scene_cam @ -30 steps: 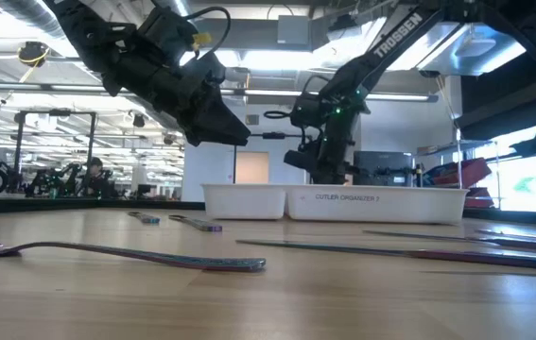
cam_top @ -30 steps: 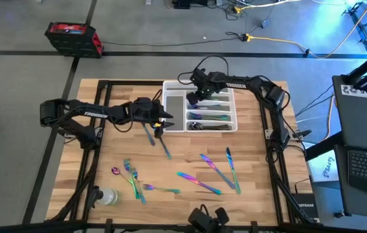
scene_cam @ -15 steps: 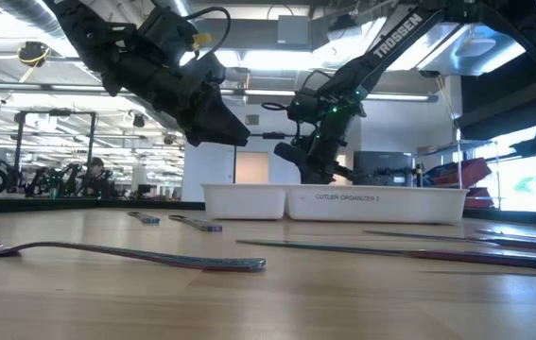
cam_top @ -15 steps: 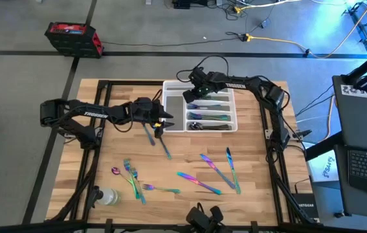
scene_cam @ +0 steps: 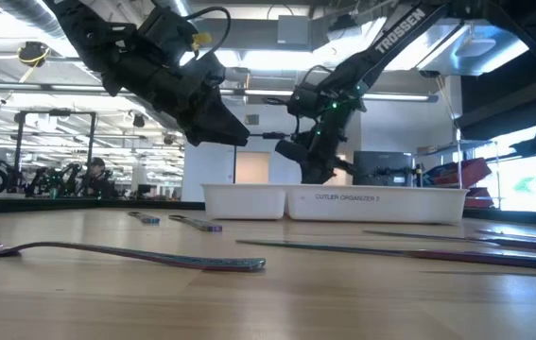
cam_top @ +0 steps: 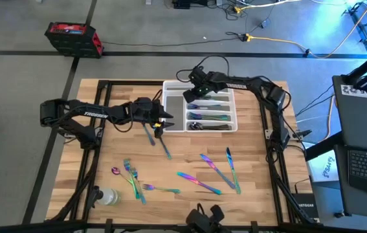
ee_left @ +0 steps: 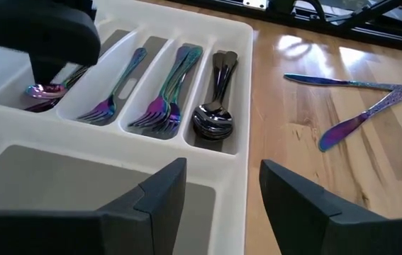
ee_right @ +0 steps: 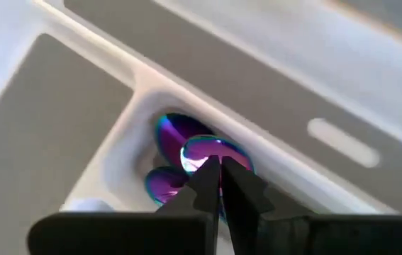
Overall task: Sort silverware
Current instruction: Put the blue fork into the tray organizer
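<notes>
The wooden worktop (cam_top: 105,155) carries a white compartmented tray (cam_top: 170,87) at its far side, with both arms reaching toward it. The left claw (cam_top: 164,121) hovers just short of the tray's near-left corner, its fingers (ee_left: 159,193) spread a moderate way apart with nothing between them. The right claw (cam_top: 191,96) hangs above the tray's far slots, its fingers (ee_right: 208,183) pressed together and gripping nothing.

Directly below the right claw, small spoons (ee_right: 186,152) of rainbow metal lie bowl-up at the end of one slot. Ahead of the left claw, the tray's long slots hold sorted silverware: forks (ee_left: 159,106) in two of them and larger spoons (ee_left: 213,119) in the slot nearest the tray's edge.

Just below and beside the left claw, two pieces (cam_top: 149,134) lie loose on the worktop. Well away from both claws, toward the near edge, knives (cam_top: 199,182) lie scattered on the right-arm side, and a cluster of forks and a spoon (cam_top: 131,176) lies on the left-arm side. A clear plastic bottle (cam_top: 107,196) lies near that cluster, at the worktop's near corner.
</notes>
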`<state>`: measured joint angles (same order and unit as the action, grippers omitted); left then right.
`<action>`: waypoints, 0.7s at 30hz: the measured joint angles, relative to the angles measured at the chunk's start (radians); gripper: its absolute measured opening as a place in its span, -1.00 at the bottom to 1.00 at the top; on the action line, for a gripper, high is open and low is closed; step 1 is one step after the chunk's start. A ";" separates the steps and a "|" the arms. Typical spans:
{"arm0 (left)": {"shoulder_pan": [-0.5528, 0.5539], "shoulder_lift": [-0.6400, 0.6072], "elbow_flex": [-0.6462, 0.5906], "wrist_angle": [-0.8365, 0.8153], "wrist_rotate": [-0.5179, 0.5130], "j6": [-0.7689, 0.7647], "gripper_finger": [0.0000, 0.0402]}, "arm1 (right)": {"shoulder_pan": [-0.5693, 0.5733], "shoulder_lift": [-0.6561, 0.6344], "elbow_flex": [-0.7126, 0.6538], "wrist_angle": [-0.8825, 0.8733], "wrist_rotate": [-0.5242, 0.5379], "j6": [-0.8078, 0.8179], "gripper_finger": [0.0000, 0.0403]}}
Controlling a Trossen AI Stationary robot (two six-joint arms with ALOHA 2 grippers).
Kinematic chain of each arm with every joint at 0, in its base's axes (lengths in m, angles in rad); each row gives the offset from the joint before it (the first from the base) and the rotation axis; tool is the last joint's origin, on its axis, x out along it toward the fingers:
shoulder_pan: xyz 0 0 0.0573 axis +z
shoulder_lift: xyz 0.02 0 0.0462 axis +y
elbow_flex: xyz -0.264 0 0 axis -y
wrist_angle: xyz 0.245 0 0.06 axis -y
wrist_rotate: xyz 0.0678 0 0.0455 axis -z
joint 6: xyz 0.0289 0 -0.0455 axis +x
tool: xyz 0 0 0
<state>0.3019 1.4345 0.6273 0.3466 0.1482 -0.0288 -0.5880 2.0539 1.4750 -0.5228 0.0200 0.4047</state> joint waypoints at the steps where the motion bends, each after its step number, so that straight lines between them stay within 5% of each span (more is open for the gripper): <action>1: 0.000 0.000 0.000 0.000 0.000 0.001 -0.17 | 0.000 -0.001 0.001 -0.008 -0.001 -0.010 -1.00; 21: 0.000 0.001 0.000 -0.014 -0.009 0.007 -0.17 | 0.000 0.069 0.000 0.071 -0.037 -0.017 -1.00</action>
<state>0.3016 1.4353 0.6273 0.3328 0.1388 -0.0219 -0.5884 2.1231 1.4746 -0.4523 -0.0170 0.3874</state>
